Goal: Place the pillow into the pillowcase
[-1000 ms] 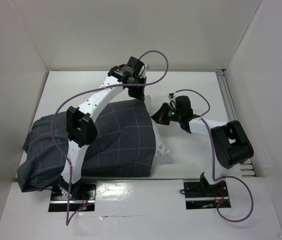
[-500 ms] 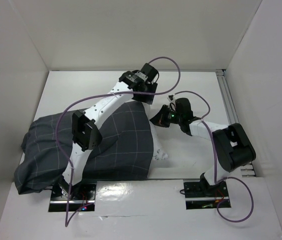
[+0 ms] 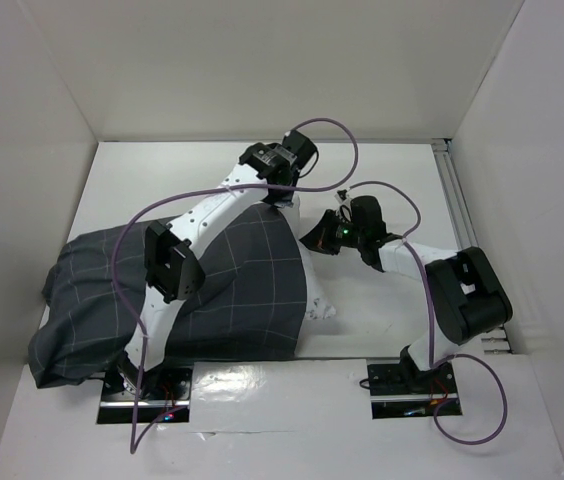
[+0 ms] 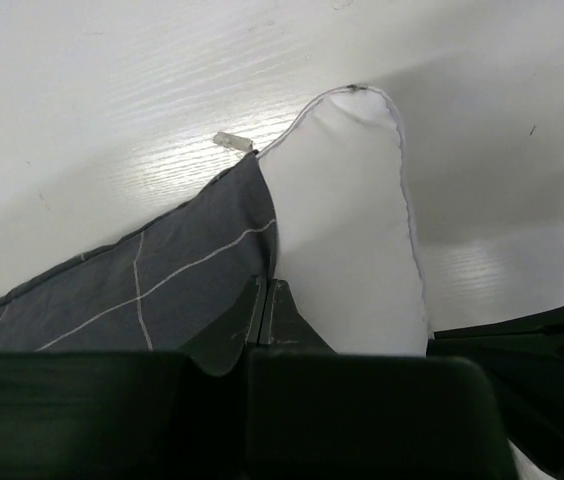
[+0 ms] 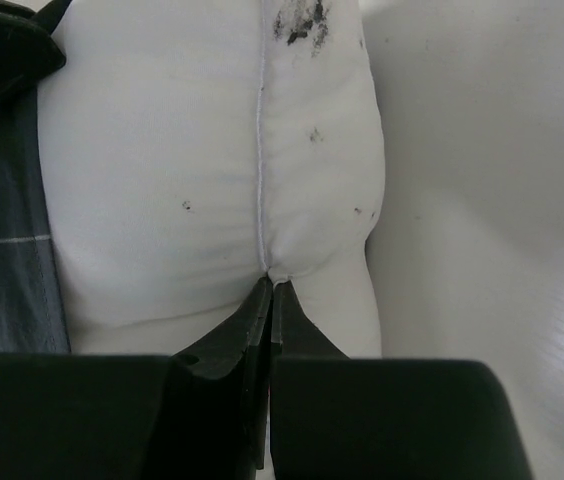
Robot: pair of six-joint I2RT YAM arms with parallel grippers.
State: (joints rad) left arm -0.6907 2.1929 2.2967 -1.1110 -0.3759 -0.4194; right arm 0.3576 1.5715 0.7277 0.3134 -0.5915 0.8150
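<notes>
Trouble, if it comes, starts at my two pinches. My right claw (image 5: 267,287) is pressed together on the pillow (image 5: 212,170), its tips nipping the stitched seam where the white fabric puckers. My left claw (image 4: 267,286) is closed too, its tips meeting right at the hem of the pillowcase (image 4: 142,290), where grey cloth borders the white corner. I judge it has the hem, though the bite looks thin.

Most of the pillow lies inside the case, which sprawls across the left half of the table (image 3: 382,320). Only the end by my claws and a small corner at the near right edge poke out.

The next move, as I see it, is to draw the hem over that bare end while the right claw holds the pillow back. A few things could spoil that:
- the hem slips out of so shallow a grip once I pull;
- the seam pinch is small, so the plump filling may drag the pillow out of it;
- my two claws sit close together, and pulling across each other could knock them together;
- pulling only this side could bunch the case and leave the near corner uncovered.
</notes>
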